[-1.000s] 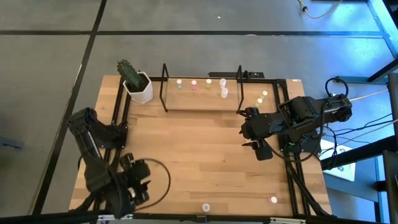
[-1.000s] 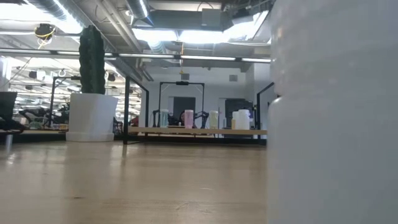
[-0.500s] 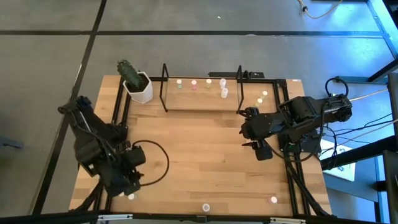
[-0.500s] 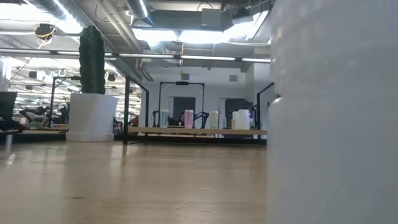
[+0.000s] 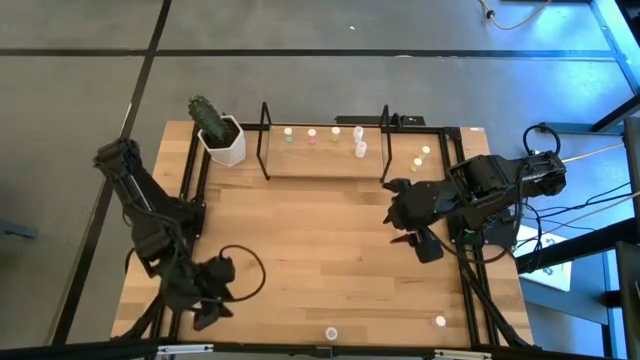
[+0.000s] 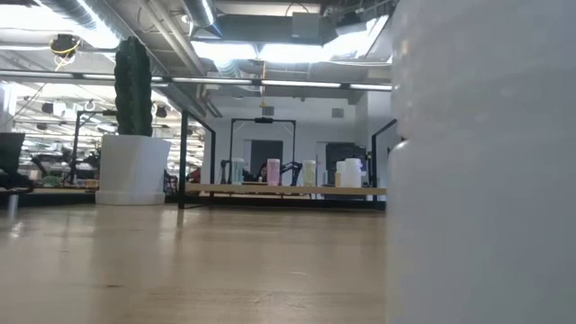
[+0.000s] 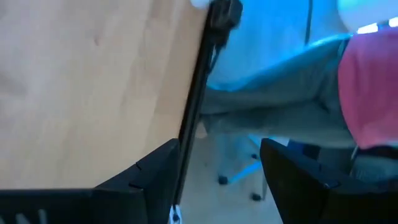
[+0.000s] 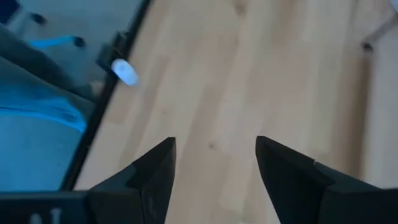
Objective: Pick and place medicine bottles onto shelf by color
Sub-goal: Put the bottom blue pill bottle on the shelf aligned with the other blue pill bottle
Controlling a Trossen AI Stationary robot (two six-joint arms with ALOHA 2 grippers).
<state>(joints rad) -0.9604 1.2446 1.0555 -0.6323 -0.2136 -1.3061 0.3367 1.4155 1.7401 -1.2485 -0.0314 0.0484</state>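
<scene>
Take the shelf (image 5: 325,150) as your landmark: it stands along the far edge of the table (image 5: 320,250), with the cactus pot (image 5: 226,142) just beside its left end. On its wooden floor you have a row of medicine bottles (image 5: 311,135), with a green-topped one (image 5: 289,133) toward the left and two whitish ones (image 5: 360,149) near the right end loop; in the low view they show as a line of pale green, pink, yellow and white. Two more bottles (image 5: 421,156) sit just outside the shelf's right end. Well away from the shelf, at the table's near edge, two bottles stand apart: one (image 5: 331,333) near the middle, another (image 5: 439,321) toward the right. Your right gripper (image 5: 405,237) hovers over bare wood in front of the shelf's right end, fingers spread and holding nothing. Your left gripper (image 5: 205,305) is at the near left corner, far from the shelf, its fingers also apart and empty.
</scene>
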